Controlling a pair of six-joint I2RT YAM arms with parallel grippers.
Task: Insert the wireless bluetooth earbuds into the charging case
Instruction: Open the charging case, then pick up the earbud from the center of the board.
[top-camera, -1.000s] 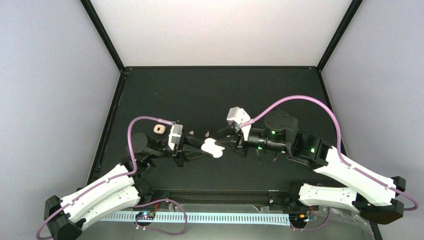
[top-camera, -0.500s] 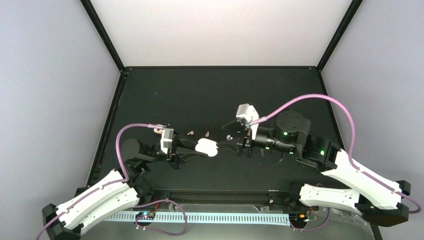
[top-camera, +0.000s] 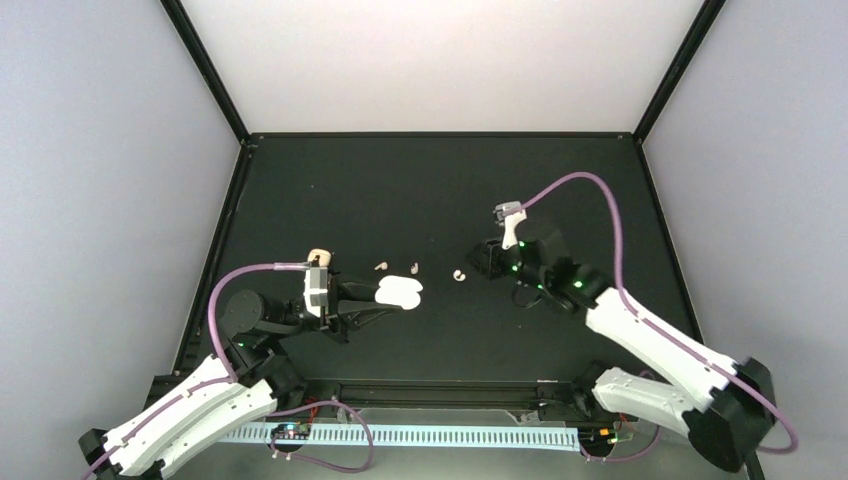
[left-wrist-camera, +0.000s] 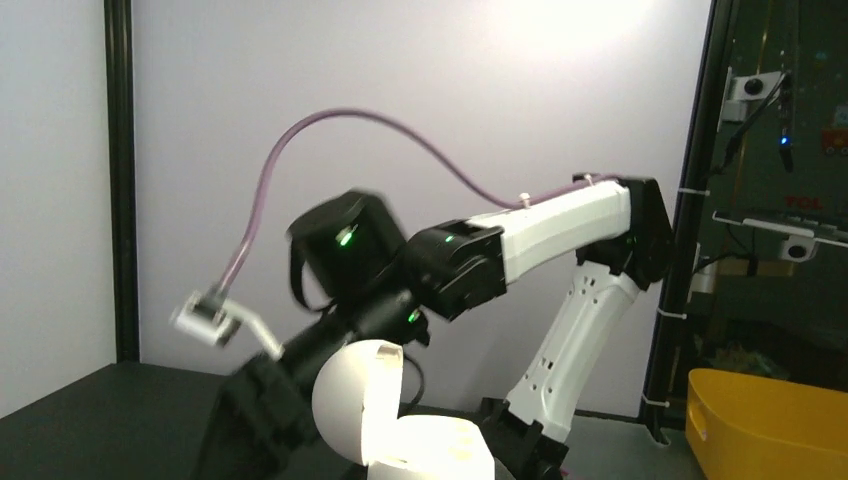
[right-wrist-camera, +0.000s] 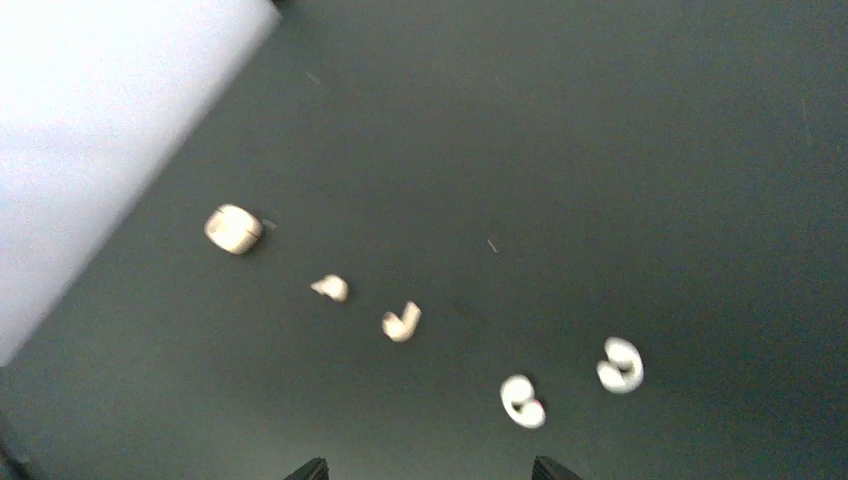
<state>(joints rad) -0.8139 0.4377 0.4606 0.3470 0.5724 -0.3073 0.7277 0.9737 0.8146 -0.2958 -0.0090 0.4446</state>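
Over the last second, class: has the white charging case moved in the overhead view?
Yes. The white charging case, held by the left gripper, shifted left, toward the table's left rim.

Open charging case clamped in the left gripper
Its white lid stands raised, the inside brightly lit; straight ahead of the hand the right arm stretches across, green lights lit, purple cable arching above; yellow bin far right.
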